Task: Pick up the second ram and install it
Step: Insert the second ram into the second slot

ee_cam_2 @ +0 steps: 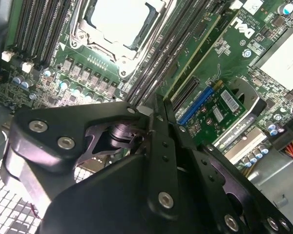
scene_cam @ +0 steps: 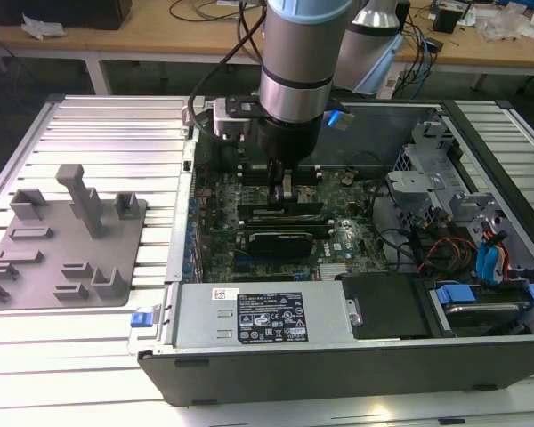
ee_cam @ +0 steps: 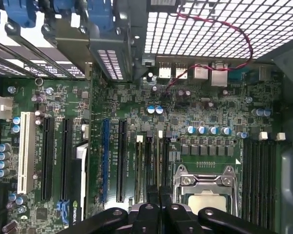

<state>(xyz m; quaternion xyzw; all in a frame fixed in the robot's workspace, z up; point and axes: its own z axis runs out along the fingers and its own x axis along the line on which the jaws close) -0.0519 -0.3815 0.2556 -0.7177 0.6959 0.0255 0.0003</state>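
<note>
One gripper [scene_cam: 282, 197], black, angular and built of bolted link plates, stands upright over the green motherboard [scene_cam: 343, 245] inside an open grey steel computer case [scene_cam: 338, 374]. Its fingers [ee_cam_2: 162, 146] are drawn narrow, tips all but meeting, closed on the thin top edge of the second ram [ee_cam: 159, 165]. The stick stands on edge in line with a long black memory slot [ee_cam: 167, 163], between the processor socket [ee_cam: 203, 181] and the expansion slots [ee_cam: 121, 161]. How deep it sits cannot be told. Near it, on the side away from the socket, a pale green memory stick [ee_cam_2: 195, 53] is seated, flat-faced and matt.

The socket is a bright metal frame round a pale, smooth square lid. The expansion slots are ribbed plastic: one blue [ee_cam: 105, 161], one white [ee_cam: 23, 156], the others black. Small silver-topped capacitors [ee_cam: 207, 130] stand in a row near the socket. A thin red wire [ee_cam: 219, 24] crosses a perforated metal grille [ee_cam: 263, 19].

In the exterior view, a boxy power supply [scene_cam: 205, 325] lies at six o'clock of the motherboard and bears a black-and-white printed label [scene_cam: 271, 320]. Drive bays [scene_cam: 445, 205] with blue plastic tabs [scene_cam: 485, 267] sit at three o'clock. At nine o'clock of the case, a matt grey plastic holder plate [scene_cam: 67, 245] with upright blocks rests on a ribbed aluminium table [scene_cam: 116, 124]. White lettering is printed on the motherboard beside the slots.
</note>
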